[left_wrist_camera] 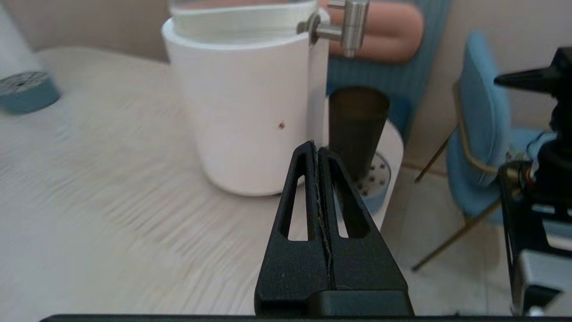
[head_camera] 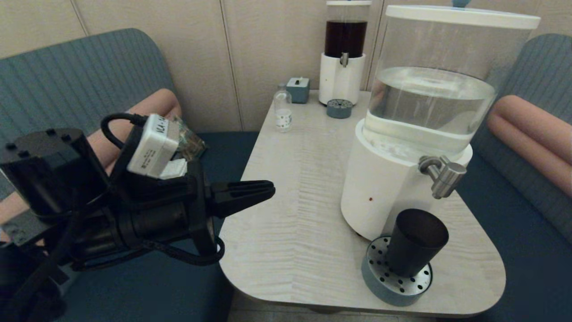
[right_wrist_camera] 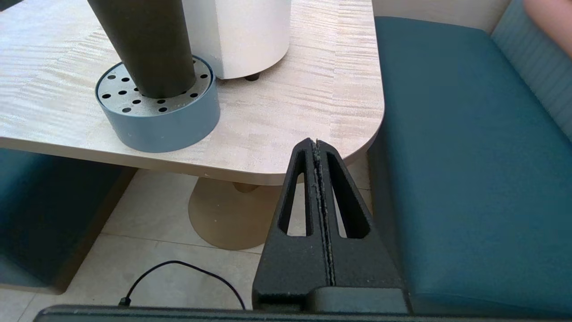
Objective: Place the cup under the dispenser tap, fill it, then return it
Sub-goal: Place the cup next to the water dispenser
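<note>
Seen from my remote station: the tabletop (head_camera: 290, 188) is carrying the big dispenser (head_camera: 389, 179), its clear tank about half full of water, with the tap (head_camera: 444, 176) jutting out toward me and its nozzle aiming straight down. Below it, the grey drip tray (head_camera: 380, 281) is holding the cup (head_camera: 415, 241), which is standing upright, mouth up, its long axis vertical and tapering to the base. It is sitting nearly in line under the nozzle; whether it holds water I cannot tell. So I am judging the placing done, with filling and returning left. I am holding the left gripper (head_camera: 263, 190) over the tabletop's left edge, fingers pressed together on nothing, pointing level toward the dispenser. The right gripper (right_wrist_camera: 318, 147) is held closed and empty just off the tabletop's near corner.
</note>
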Available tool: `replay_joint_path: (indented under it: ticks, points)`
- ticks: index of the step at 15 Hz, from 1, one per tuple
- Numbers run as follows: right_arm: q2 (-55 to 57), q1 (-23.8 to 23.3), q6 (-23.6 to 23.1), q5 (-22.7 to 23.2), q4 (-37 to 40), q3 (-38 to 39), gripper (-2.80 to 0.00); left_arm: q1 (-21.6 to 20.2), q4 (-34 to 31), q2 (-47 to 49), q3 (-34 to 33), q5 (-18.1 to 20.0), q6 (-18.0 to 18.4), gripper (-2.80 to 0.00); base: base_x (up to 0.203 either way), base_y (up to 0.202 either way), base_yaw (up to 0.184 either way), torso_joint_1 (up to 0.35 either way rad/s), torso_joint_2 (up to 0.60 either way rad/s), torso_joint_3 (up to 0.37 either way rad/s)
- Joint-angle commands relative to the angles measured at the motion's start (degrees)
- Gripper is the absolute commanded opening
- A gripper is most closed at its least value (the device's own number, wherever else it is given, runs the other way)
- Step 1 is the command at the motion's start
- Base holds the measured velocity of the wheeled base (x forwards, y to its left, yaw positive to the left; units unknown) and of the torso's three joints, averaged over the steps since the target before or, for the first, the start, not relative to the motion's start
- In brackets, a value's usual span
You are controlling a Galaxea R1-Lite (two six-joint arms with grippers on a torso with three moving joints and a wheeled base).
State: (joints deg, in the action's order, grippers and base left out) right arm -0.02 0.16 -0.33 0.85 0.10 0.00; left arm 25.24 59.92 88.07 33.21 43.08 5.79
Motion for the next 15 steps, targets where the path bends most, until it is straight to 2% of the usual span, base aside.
replay_joint_path:
  ticks: [1, 2, 7, 11, 15]
  points:
    - [-0.1, 0.0, 0.0, 0.0, 0.0, 0.1, -2.80, 0.7, 7.4, 7.6, -3.9, 0.2, -0.6, -2.80, 0.000, 0.000, 0.000, 0.000, 0.00, 0.000]
    - [-0.1, 0.0, 0.0, 0.0, 0.0, 0.1, -2.80, 0.8, 9.3, 9.0, -5.5, 0.3, -0.8, -2.80, 0.000, 0.000, 0.000, 0.000, 0.00, 0.000]
    - [-0.1, 0.0, 0.0, 0.0, 0.0, 0.1, -2.80, 1.3, 10.5, 13.2, -6.2, 2.3, -0.4, -2.80, 0.000, 0.000, 0.000, 0.000, 0.00, 0.000]
    - [-0.1, 0.0, 0.1, 0.0, 0.0, 0.1, -2.80, 5.4, 11.3, 17.5, -6.4, 3.4, 0.0, -2.80, 0.000, 0.000, 0.000, 0.000, 0.00, 0.000]
    - [-0.1, 0.0, 0.0, 0.0, 0.0, 0.1, -2.80, 9.9, 12.6, 22.0, -0.9, 2.8, 0.4, -2.80, 0.000, 0.000, 0.000, 0.000, 0.00, 0.000]
